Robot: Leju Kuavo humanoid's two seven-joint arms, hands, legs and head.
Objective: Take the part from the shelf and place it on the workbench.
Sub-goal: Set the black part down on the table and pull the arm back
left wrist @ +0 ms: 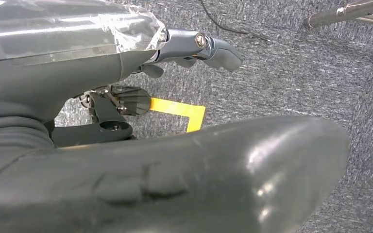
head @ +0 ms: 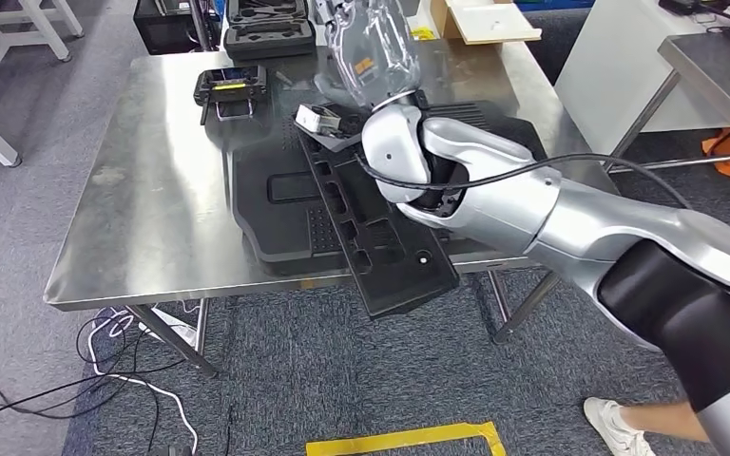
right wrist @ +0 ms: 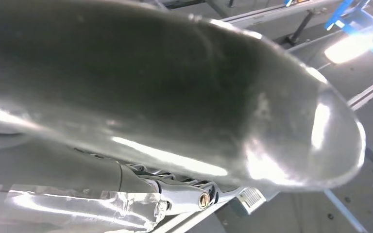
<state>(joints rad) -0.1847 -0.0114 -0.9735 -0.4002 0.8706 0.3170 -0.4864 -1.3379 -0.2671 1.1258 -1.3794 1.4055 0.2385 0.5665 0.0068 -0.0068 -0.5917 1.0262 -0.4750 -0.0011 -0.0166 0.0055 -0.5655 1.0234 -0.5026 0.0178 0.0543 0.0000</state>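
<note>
Task part and right hand, head view:
- Long narrow black part [head: 380, 247] on the steel workbench [head: 152, 190], laid at a slant across a wide black moulded panel [head: 285, 190].
- Near end of the part past the front edge of the workbench, overhanging the carpet.
- Far end just beside the wrist of the right arm and partly under it.
- Right hand [head: 373, 52] beyond that wrist, wrapped in clear film, over the far half of the workbench and above the far end of the part.
- Cannot tell whether the right hand grips the part or is free of it: fingers hidden by film and wrist.

Right wrist view:
- Blurred and very close, with a metal finger [right wrist: 187, 196] under clear film and a white slatted fixture in the background beyond its tip.

Left hand:
- Left hand [left wrist: 184, 46] over grey carpet, well apart from the part.
- Thumb out straight, nothing between thumb and fingers.
- Yellow tape [left wrist: 182, 110] on the floor past the hand.

Other items, head view:
- Black controller [head: 231, 87] with a yellow strip on the far left of the workbench.
- Black cases [head: 268, 24] at the far edge.
- Cardboard box [head: 485, 19] at the far right corner.
- Loose cables [head: 105, 361] on the floor by the left legs of the workbench.
- A person's white shoe [head: 618, 427] at lower right.
</note>
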